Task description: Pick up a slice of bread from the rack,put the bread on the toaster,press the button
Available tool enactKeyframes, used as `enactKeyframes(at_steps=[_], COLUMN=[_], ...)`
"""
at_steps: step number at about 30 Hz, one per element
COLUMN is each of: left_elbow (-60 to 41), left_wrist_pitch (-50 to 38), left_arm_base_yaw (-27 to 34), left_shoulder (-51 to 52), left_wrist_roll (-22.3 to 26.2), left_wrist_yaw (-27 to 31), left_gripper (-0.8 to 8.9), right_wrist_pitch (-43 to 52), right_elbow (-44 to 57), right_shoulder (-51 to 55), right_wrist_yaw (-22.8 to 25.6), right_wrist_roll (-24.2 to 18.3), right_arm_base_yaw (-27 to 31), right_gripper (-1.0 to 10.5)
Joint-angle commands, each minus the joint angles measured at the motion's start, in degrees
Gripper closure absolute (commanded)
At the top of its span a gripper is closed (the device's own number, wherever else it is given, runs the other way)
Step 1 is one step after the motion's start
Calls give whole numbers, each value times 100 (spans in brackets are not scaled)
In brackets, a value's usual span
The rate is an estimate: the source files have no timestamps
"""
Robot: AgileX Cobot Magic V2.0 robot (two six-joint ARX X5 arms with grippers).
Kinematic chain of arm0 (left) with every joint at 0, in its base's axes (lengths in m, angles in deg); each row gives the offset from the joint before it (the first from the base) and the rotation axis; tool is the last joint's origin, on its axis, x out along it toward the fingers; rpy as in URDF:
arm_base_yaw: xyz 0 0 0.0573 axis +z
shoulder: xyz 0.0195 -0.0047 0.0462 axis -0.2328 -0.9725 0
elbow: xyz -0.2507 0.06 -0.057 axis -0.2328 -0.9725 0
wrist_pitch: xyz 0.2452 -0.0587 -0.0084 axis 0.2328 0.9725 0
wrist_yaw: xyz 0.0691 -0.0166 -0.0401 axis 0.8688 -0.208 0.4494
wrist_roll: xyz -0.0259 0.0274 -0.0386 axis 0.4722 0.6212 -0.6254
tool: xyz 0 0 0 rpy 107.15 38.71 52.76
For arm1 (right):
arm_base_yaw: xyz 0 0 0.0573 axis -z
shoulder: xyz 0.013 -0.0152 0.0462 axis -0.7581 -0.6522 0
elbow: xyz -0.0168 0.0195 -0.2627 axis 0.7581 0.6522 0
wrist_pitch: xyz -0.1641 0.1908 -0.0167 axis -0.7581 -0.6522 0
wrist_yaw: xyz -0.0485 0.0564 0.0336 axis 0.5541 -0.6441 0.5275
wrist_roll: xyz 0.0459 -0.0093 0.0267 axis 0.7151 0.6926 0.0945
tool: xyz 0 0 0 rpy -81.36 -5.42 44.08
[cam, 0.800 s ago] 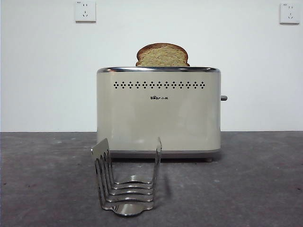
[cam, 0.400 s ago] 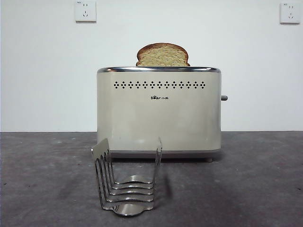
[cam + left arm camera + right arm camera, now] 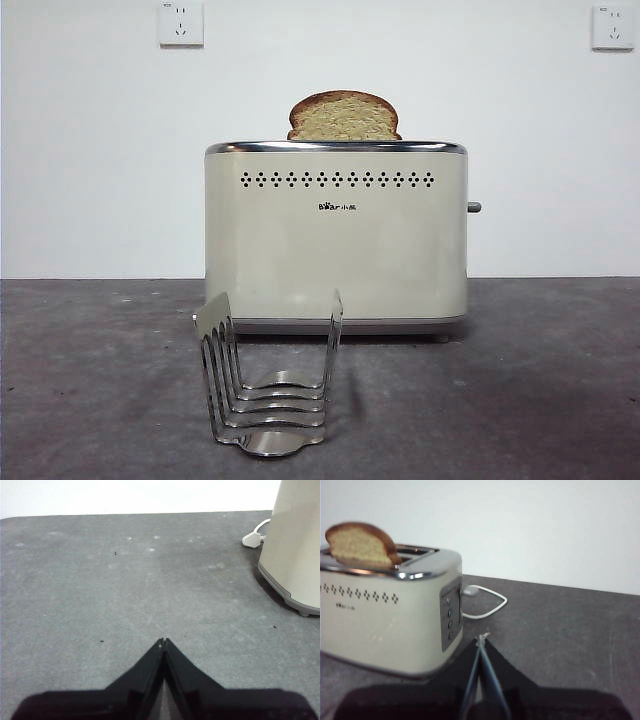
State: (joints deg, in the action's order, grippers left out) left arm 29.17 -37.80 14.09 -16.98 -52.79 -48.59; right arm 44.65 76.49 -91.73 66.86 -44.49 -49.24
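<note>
Slice of bread (image 3: 343, 117) upright in toaster (image 3: 335, 240) – rack (image 3: 268, 385) in front; left gripper (image 3: 163, 641), right gripper (image 3: 482, 639) clenched, grasping nothing.

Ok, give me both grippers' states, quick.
Left gripper: shut, holding nothing, over bare table.
Right gripper: shut, holding nothing, beside the toaster.
</note>
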Motion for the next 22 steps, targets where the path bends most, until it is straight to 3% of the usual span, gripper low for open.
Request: enactKeyframes(at_steps=[1,8,12,22], left_elbow=[-61,-59,-59,-59], left_wrist_pitch=[-42,-46,-42,-42], left_arm_base_yaw=[15,15,15,15], left_shoulder=[0,0,-13,-15], left_wrist_roll=[26,26,26,26], left_wrist_yaw=[-20,-20,-20,-20], left_gripper=[817,817,817,817], right_wrist_pitch=[59,7,-138,-699], right_elbow=[343,835,835,835], right_shoulder=[313,691,691,691], right_wrist_yaw=[39,586,1169,1633], right_wrist_roll=[55,181,249,254], right_arm_base_yaw=[-2,-2,-4,-11], right_gripper=[946,946,946,946])
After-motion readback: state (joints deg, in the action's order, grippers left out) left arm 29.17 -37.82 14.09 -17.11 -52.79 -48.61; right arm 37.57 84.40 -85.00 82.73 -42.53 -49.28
